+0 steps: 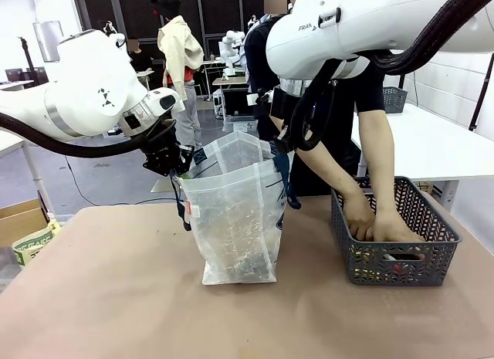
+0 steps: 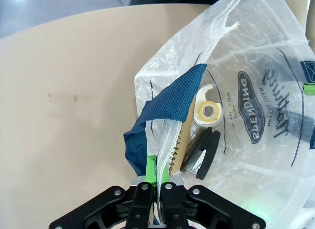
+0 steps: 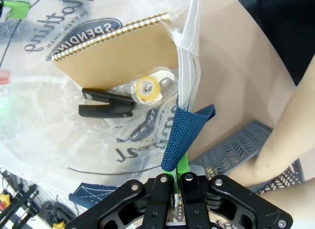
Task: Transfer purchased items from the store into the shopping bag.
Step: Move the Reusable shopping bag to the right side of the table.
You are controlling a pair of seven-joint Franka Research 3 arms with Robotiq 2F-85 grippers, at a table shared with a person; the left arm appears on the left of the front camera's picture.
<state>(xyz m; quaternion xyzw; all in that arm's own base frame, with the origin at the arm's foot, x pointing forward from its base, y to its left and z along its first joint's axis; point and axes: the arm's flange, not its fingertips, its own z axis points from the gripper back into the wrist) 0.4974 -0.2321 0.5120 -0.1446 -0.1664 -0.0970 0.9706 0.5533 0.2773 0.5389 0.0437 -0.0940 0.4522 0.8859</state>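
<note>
Brown worktop (image 1: 116,297) in a cluttered lab (image 1: 100,174), see-through navy-strapped bag (image 1: 235,220) standing mid-worktop, left claw (image 2: 156,167) and right claw (image 3: 181,167) both clamped on its rim.

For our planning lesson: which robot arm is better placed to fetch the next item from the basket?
Right, probably: the basket stands on its side. But right gripper and left gripper both clamp the bag rim, and the person's hands reach inside the basket.
</note>
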